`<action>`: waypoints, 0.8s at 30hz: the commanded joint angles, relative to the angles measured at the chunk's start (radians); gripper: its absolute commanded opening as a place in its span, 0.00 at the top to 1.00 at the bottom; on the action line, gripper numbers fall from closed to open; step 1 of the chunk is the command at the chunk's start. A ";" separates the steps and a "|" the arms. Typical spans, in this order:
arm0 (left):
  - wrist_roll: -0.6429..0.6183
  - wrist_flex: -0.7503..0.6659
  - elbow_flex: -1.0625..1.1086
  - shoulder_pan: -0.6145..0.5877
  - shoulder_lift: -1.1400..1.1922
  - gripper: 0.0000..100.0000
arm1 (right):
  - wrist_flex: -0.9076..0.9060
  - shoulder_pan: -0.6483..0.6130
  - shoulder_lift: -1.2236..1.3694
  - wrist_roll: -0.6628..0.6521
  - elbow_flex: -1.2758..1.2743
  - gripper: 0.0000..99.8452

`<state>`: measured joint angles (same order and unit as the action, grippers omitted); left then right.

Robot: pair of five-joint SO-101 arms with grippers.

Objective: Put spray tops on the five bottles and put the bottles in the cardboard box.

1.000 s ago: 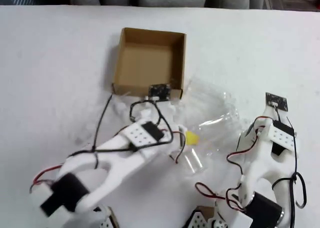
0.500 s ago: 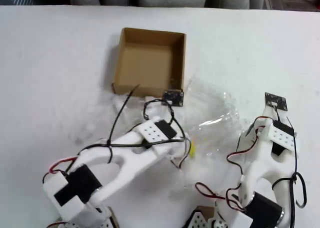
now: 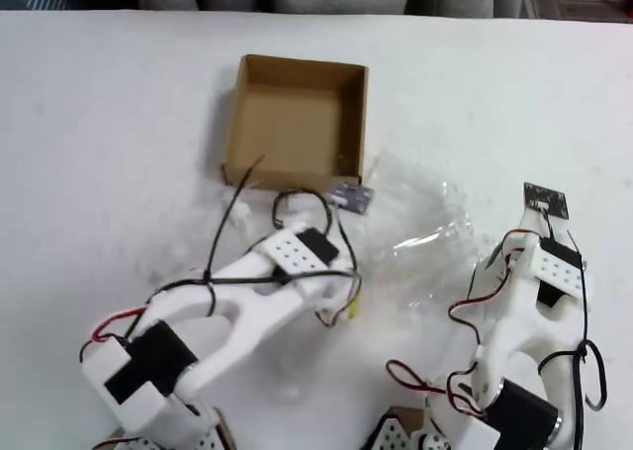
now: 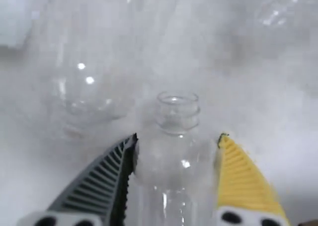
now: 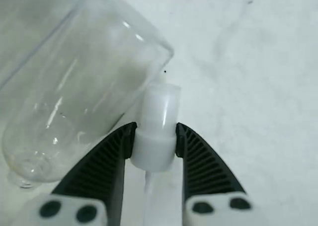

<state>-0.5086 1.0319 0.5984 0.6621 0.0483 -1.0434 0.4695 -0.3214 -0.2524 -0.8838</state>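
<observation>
Left gripper is clamped around a clear plastic bottle at its shoulder, mid white worktop, near the brown cardboard box. Right gripper pinches a white plastic spray top, touching 1 other clear bottle lying down, probably toward the worktop's front-right corner.

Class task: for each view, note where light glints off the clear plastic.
High view: the clear bottles show as pale glints on the white table. Left wrist view: bright specks on the bottle in the left gripper. Right wrist view: streaks on the lying bottle beside the spray top.
</observation>
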 commanded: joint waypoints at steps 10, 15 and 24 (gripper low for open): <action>-0.035 0.189 -0.097 0.004 -0.099 0.50 | 0.013 0.007 -0.002 -0.011 0.009 0.98; -0.028 0.219 -0.097 -0.044 -0.108 0.59 | 0.013 0.007 -0.002 -0.011 0.009 0.98; 0.057 0.127 -0.028 -0.041 -0.105 0.62 | 0.015 0.001 -0.002 -0.011 0.009 0.98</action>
<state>-0.4549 1.2144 0.5677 0.6299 -0.0084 -1.0434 0.4695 -0.3214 -0.2524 -0.8838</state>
